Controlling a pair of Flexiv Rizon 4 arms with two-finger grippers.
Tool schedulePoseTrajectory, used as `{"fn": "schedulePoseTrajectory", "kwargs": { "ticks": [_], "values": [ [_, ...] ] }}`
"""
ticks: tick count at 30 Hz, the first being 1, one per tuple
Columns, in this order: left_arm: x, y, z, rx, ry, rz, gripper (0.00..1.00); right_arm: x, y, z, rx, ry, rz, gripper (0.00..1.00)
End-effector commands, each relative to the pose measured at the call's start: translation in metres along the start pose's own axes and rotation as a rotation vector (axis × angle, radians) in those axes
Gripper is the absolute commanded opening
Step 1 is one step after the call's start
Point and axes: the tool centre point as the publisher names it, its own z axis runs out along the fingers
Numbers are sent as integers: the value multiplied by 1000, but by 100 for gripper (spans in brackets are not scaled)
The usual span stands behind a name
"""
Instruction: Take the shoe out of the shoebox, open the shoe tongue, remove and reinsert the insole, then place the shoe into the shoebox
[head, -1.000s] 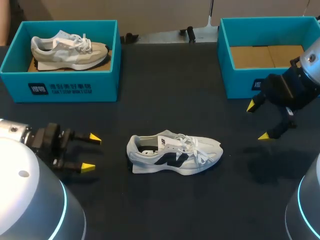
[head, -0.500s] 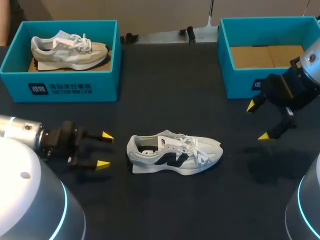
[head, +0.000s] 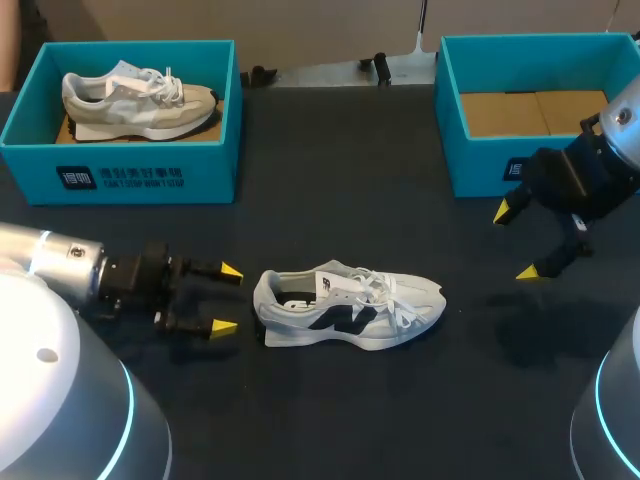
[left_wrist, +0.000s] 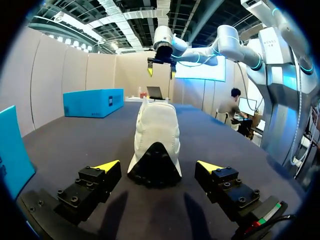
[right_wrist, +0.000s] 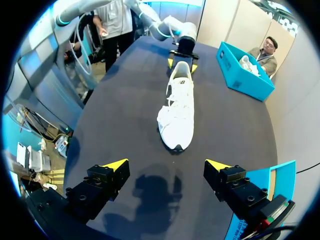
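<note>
A dark desk (head: 330, 150) seen from above, with two robot arms coming in from its left and right edges. A blue left shoebox (head: 120, 175) at the far left corner holds a beige shoe (head: 135, 100). A blue right shoebox (head: 480, 165) at the far right corner shows only its cardboard floor. The white shoe (head: 345, 308) is out of any box. It stands upright on its sole near the middle of the desk, toward the near edge, heel to the left edge and toe to the right.

The left gripper (head: 228, 298) lies low, just beside the heel, its fingers spread and holding nothing. In the left wrist view the heel sits ahead of it, in line with the gap. The right gripper (head: 517, 241) hangs released beside the right shoebox, well apart from the toe.

Risk, as a judgement: nothing pins the shoe, so a fingertip meeting the heel off-centre could slide or spin it toward the right instead of gripping it.
</note>
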Motion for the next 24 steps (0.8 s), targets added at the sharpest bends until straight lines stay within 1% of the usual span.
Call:
{"fn": "schedulePoseTrajectory", "kwargs": {
  "ticks": [1, 6, 16, 24],
  "values": [
    [1, 0, 0, -1, -3, 0, 100, 1, 0, 1, 3, -2, 1, 100],
    [0, 3, 5, 4, -16, -16, 100, 1, 0, 1, 3, -2, 1, 100],
    [-4, 12, 28, -24, -30, -11, 100, 1, 0, 1, 3, -2, 1, 100],
    [-8, 14, 40, -26, -33, -14, 100, 1, 0, 1, 3, -2, 1, 100]
  ]
}}
